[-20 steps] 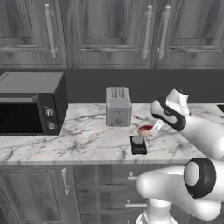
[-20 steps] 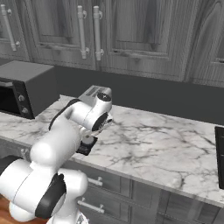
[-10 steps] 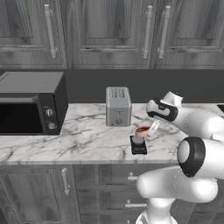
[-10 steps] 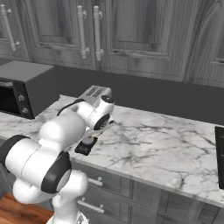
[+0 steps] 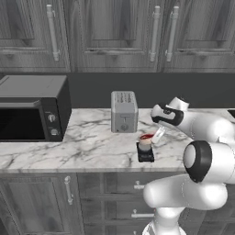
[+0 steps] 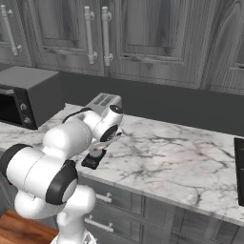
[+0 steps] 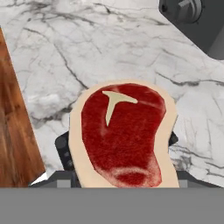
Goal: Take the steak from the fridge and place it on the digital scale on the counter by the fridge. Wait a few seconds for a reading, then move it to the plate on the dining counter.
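Near front edge of the bench: black scale, grey disc on top, set just in from the edge, in front and slightly right of the toaster. Steak is right above the scale; in hand view the steak covers most of the scale, only dark corners poke out at its sides, red centre, tan fat rim, pale T-shaped fat mark. Can't tell if the steak rests on the disc or hangs just over it. Gripper slants down from the right to the steak's edge, arm reaching in from the lower right of left base view. Jaws stand part open; fingertips hidden by the steak in hand view, so can't tell whether they have hold of it. In right base view the gripper sits over the scale, gripper and wrist blocking part of it, steak not clear there. Further back: silver toaster upright mid-bench, toward the back edge. Black microwave at the left end of the bench, door dark, knobs on its right side. Dark backsplash behind, grey wall cabinets with long handles above. Grey drawers under the bench front. Wood floor strip at left of hand view.
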